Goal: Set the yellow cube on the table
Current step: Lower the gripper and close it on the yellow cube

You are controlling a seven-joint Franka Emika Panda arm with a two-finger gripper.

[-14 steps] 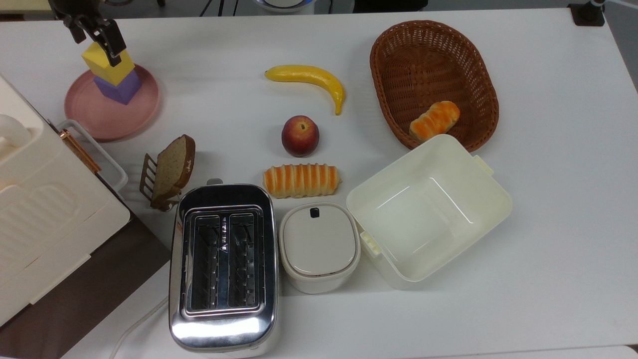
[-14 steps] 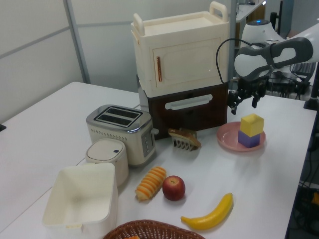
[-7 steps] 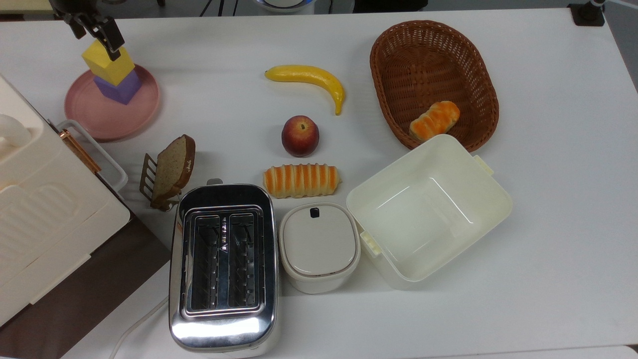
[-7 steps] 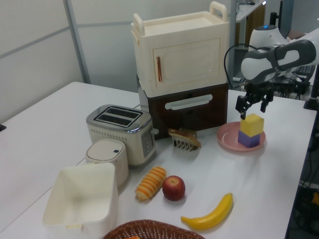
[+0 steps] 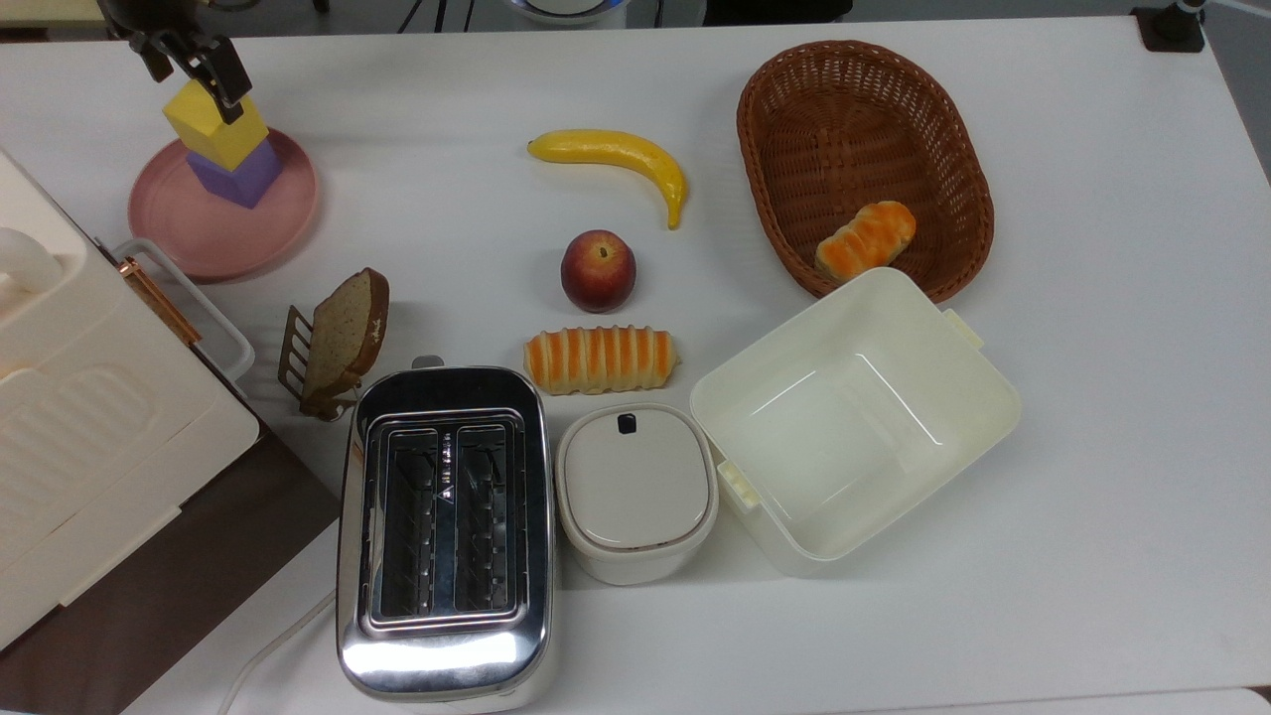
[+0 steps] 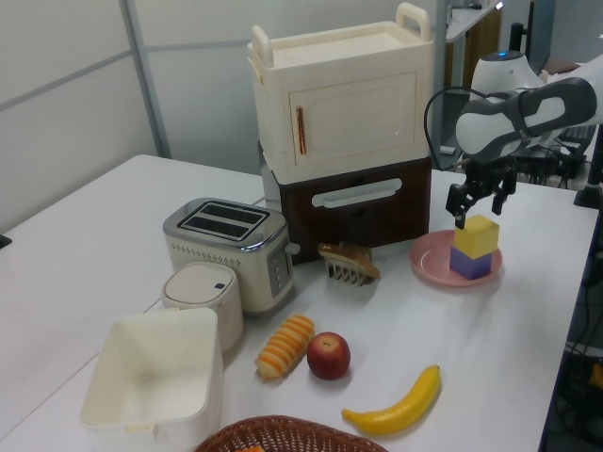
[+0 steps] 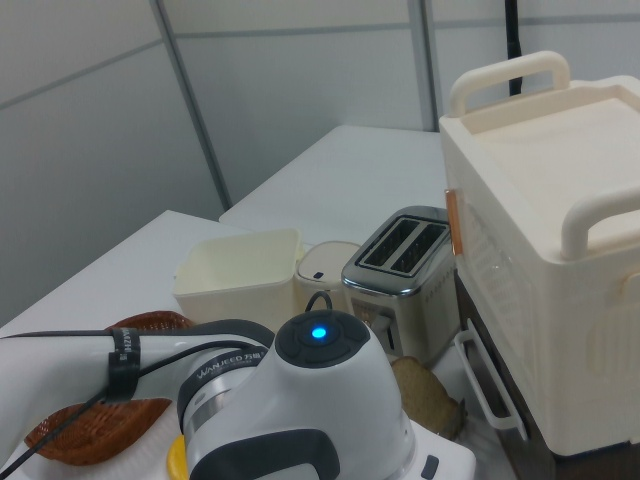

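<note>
Above the pink plate (image 5: 213,223), the tool (image 6: 480,200) hung spread apart over the yellow cube (image 5: 211,126). It should drop straight, squeeze softly, and leave the purple cube (image 5: 240,175) alone.

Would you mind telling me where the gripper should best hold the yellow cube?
Probably from above, closing on two opposite flat side faces of the yellow cube. It sits atop the purple cube on the pink plate, so its sides are free. The gripper hovers open above it.

white-grey arm (image 6: 528,108) — black cables, blue light
</note>
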